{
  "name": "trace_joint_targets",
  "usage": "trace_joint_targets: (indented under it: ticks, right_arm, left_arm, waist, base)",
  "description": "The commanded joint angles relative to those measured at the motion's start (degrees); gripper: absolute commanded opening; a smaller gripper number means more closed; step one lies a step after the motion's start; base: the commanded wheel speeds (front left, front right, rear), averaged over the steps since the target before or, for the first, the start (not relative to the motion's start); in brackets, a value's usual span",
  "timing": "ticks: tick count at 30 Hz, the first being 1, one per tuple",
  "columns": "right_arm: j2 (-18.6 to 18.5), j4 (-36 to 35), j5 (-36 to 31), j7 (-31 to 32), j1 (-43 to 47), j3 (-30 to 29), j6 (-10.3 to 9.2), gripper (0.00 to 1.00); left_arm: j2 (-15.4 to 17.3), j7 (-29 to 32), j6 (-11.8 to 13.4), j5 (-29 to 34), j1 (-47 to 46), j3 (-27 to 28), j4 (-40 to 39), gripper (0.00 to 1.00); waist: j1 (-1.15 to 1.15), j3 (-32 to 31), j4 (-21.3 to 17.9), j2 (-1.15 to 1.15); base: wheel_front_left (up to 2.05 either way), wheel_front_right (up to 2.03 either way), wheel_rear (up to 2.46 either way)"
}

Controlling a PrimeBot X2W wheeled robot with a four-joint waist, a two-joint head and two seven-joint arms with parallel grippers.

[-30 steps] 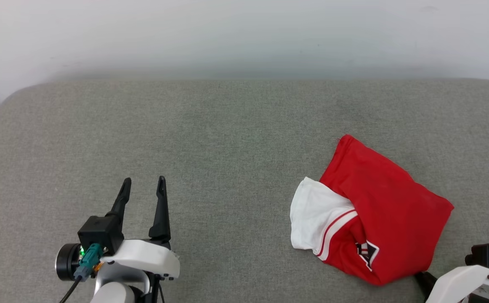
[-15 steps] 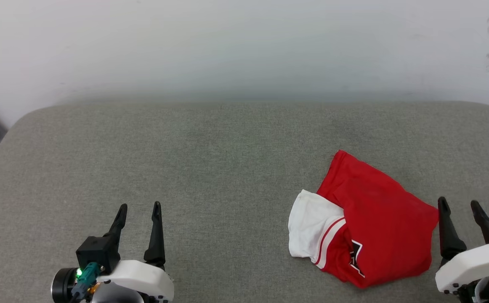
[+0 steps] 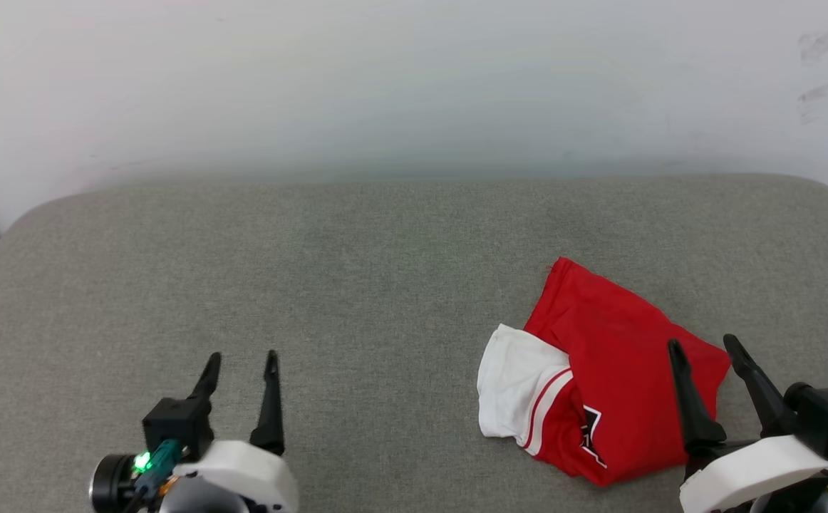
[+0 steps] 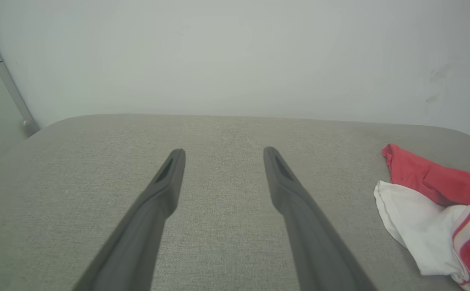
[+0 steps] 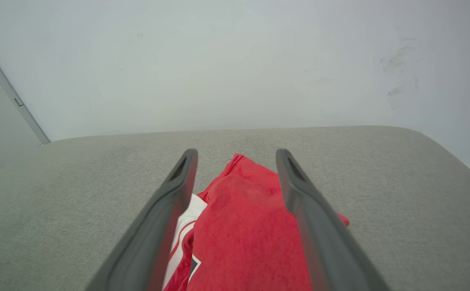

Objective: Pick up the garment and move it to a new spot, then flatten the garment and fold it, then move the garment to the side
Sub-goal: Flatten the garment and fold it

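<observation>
The shirt (image 3: pixel 613 363) lies bunched on the right of the padded grey bench (image 3: pixel 385 285): soft red knit, with a white striped sleeve spilling to the left. The right hand (image 3: pixel 702 342) hangs over it, fingers spread and empty. The left hand (image 3: pixel 243 355), well apart, is also open and empty. For a sound pickup, I'd lower the right hand and pinch several layers, since loose cloth slips.

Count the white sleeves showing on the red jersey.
1: a white sleeve sticks out from the left side of the folded garment in the head view. A second may be folded under.
</observation>
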Motion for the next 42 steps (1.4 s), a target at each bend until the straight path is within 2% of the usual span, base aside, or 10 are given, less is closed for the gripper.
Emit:
trace_joint_targets:
  ticks: [1, 9, 20, 24, 32, 33, 34, 35, 36, 42]
  right_arm:
    - [0.0, -0.35, 0.16, -0.12, 0.37, 0.04, -0.02, 1.0]
    - [0.01, -2.34, 0.31, -0.28, -2.4, 1.11, -0.02, 1.0]
    - [0.02, -2.55, 0.7, -2.18, -6.3, 1.84, -0.02, 1.0]
    - [0.01, -1.33, 1.63, -3.18, -7.29, 2.09, -0.02, 1.0]
    - [0.02, 1.21, 3.12, -4.86, -7.56, 1.79, -0.02, 1.0]
    - [0.02, 1.47, 3.28, -4.94, -7.54, 1.83, -0.02, 1.0]
    - [0.02, 1.68, 3.38, -5.03, -7.59, 1.85, -0.02, 1.0]
    - [0.02, 1.93, 3.64, -5.03, -7.62, 1.83, -0.02, 1.0]
    - [0.02, 2.19, 3.84, -5.1, -7.68, 1.89, -0.02, 1.0]
    - [0.02, 2.75, 3.87, -5.04, -6.55, 0.65, -0.02, 1.0]
  left_arm:
    - [0.13, 0.41, 0.06, 0.35, -1.12, -0.31, -0.27, 1.0]
    - [-2.56, 9.4, -6.47, 1.72, -14.67, -8.24, 2.33, 1.0]
    - [-7.77, 25.46, -16.15, -0.53, -30.94, -16.66, 17.35, 1.0]
    - [-8.37, 31.11, -18.14, -1.1, -33.93, -19.54, 22.89, 1.0]
    - [-9.04, 44.32, -20.02, -3.93, -35.47, -26.68, 32.65, 1.0]
    - [-9.01, 45.78, -20.16, -4.3, -35.49, -27.68, 33.37, 0.97]
    - [-8.97, 46.63, -20.26, -4.71, -35.59, -28.48, 33.84, 0.5]
    - [-8.95, 46.57, -20.31, -4.83, -35.85, -28.97, 33.87, 0.2]
    - [-8.96, 45.67, -20.35, -5.11, -36.31, -29.15, 33.71, 0.0]
    - [-7.47, 34.05, -18.35, -3.03, -39.09, -26.78, 29.8, 0.0]
  waist:
    - [0.0, 0.18, -0.12, 0.0]
    - [0.0, 5.13, -1.09, 0.0]
    - [0.0, 12.24, -5.19, 0.0]
    - [0.0, 13.71, -6.79, 0.0]
    - [0.0, 14.42, -8.42, 0.0]
    - [0.0, 14.36, -8.53, 0.0]
    - [0.0, 14.27, -8.6, 0.0]
    - [0.0, 14.19, -8.67, 0.0]
    - [0.0, 14.05, -8.73, 0.0]
    - [0.0, 12.2, -7.64, 0.0]
  base:
    - [0.0, 0.0, 0.0]
    - [0.0, 0.0, 0.0]
    - [0.0, 0.0, 0.0]
    - [0.0, 0.0, 0.0]
    - [0.0, 0.0, 0.0]
    - [0.0, 0.0, 0.0]
    - [0.0, 0.0, 0.0]
    - [0.0, 0.0, 0.0]
    - [0.0, 0.0, 0.0]
    - [0.0, 0.0, 0.0]
